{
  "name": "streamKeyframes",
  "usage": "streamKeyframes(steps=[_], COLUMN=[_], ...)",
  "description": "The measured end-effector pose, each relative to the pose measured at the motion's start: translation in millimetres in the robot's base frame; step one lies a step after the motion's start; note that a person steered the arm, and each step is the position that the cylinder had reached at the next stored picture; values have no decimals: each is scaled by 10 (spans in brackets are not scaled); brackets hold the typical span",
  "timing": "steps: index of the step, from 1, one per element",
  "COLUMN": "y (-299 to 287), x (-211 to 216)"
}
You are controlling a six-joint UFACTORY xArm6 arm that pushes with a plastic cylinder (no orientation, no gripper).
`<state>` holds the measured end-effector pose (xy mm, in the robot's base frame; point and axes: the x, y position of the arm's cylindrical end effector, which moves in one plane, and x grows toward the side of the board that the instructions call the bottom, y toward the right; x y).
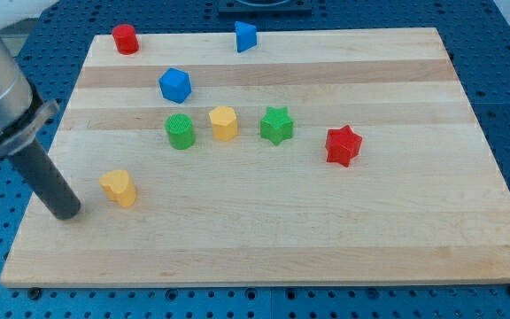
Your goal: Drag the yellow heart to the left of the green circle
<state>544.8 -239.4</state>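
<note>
Down near the board's left edge, about two thirds of the way toward its bottom edge, sits the yellow heart, flat on the wood and touching nothing. My tip rests on the board just to the view's left of the heart and a little lower, close beside it but with a sliver of wood showing between us; I carry no jaws to open or close, only this plain dark rod, and it holds nothing. My rod slants up toward the view's upper left, where the grey body of my arm crosses the board's left edge. The green circle stands above and to the right of the heart, well apart from it, roughly level with the board's middle height. Just to the right of the green circle is a yellow hexagon block, and beside that a green star, the three forming a short row with gaps between them. A red star lies further right and slightly lower. A blue cube sits above the green circle. Close to the top edge, a red cylinder stands near the top left corner, and a blue triangular block is near the middle of that edge.
</note>
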Motion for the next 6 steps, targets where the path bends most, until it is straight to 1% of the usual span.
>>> streamKeyframes(steps=[2, 3, 4, 5, 6], y=[433, 820, 936, 637, 349], x=[-194, -266, -488, -827, -843])
